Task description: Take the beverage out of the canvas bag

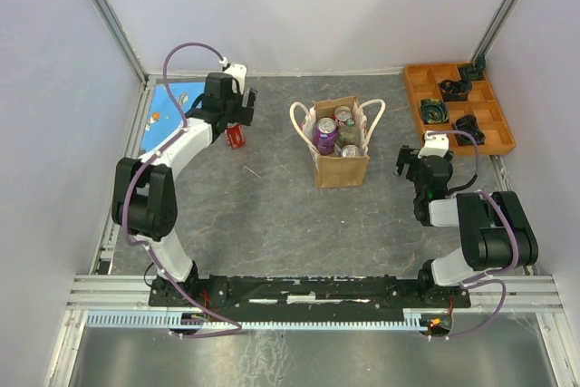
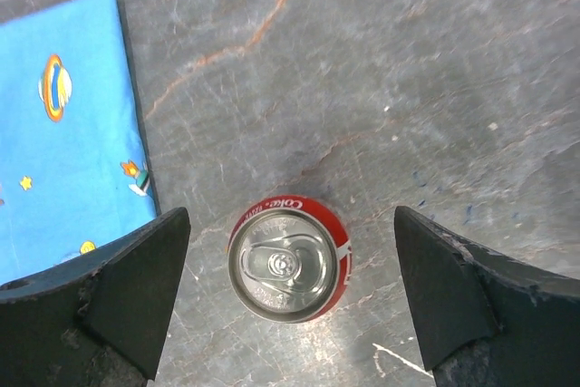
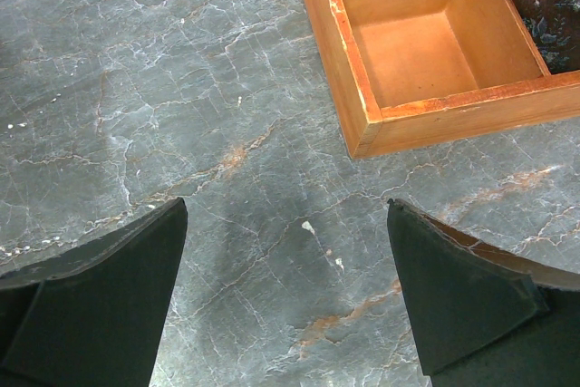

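Red can [image 2: 284, 265] out on the counter [image 2: 408, 88], left end effector [image 1: 233, 118] wide open above it.

Fingers spread far apart on both sides of the can and touching nothing, likely so as to leave it standing without a knock. Can upright, just beside a blue mat [image 2: 63, 133] and well apart from the canvas bag [image 1: 341, 169], so seemingly a drink already taken out. Bag upright in the middle of the counter, top open, handles standing up at the sides, with a purple can [image 1: 325, 135] and other cans inside, easy to reach from above. Over on the other side, right end effector [image 3: 285, 296] open too, holding nothing, low over the counter near the orange tray [image 3: 337, 61], probably parked there to keep out of the way.
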`<state>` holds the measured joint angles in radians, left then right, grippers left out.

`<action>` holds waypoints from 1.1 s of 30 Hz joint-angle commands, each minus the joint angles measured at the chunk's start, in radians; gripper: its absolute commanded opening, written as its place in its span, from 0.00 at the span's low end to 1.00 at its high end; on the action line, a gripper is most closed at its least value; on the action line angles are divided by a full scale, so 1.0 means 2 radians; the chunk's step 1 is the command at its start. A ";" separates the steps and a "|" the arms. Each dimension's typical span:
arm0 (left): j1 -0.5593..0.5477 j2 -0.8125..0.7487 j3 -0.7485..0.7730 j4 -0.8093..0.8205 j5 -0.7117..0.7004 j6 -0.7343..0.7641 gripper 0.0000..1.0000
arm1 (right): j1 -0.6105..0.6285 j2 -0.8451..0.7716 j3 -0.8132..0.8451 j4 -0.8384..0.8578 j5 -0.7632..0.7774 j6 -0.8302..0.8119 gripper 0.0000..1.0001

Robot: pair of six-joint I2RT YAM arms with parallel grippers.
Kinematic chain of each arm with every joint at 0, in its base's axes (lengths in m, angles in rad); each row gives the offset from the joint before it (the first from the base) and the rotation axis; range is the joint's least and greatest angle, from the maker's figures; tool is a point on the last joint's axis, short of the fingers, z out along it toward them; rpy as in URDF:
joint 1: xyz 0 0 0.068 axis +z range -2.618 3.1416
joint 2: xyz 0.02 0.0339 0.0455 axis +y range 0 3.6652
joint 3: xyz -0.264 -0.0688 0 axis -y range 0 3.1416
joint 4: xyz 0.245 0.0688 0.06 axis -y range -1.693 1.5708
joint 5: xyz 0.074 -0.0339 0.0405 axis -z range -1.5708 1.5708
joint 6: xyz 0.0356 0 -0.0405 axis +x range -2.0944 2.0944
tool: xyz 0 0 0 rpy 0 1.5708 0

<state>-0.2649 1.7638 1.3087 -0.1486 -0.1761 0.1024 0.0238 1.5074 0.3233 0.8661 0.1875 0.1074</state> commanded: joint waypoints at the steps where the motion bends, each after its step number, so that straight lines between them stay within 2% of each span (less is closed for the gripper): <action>1: -0.010 -0.068 0.064 0.005 0.050 0.003 0.97 | -0.002 0.000 0.012 0.014 -0.002 -0.005 0.99; 3: -0.027 -0.079 0.101 -0.019 0.077 0.020 0.93 | -0.001 0.000 0.012 0.014 -0.002 -0.005 0.99; 8: -0.122 -0.084 0.178 -0.058 0.103 0.087 0.85 | -0.001 0.000 0.012 0.013 -0.002 -0.004 0.99; 11: -0.142 -0.074 0.206 -0.053 0.182 0.069 0.77 | -0.002 0.000 0.012 0.014 -0.001 -0.003 0.99; 15: -0.148 -0.050 0.196 -0.015 0.262 0.033 0.65 | -0.001 0.000 0.012 0.014 -0.001 -0.004 0.99; 22: -0.174 0.004 0.171 -0.010 0.296 0.034 0.38 | -0.001 0.000 0.012 0.014 -0.001 -0.003 0.99; 27: -0.180 0.032 0.155 -0.015 0.332 0.029 0.35 | -0.001 0.000 0.012 0.014 -0.001 -0.004 0.99; 33: -0.210 0.048 0.125 -0.020 0.330 0.047 0.41 | -0.002 0.000 0.011 0.014 -0.002 -0.004 0.99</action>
<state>-0.6487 1.8511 1.5738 -0.2142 0.4423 0.1921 0.0238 1.5074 0.3233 0.8661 0.1875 0.1078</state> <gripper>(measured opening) 0.390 0.992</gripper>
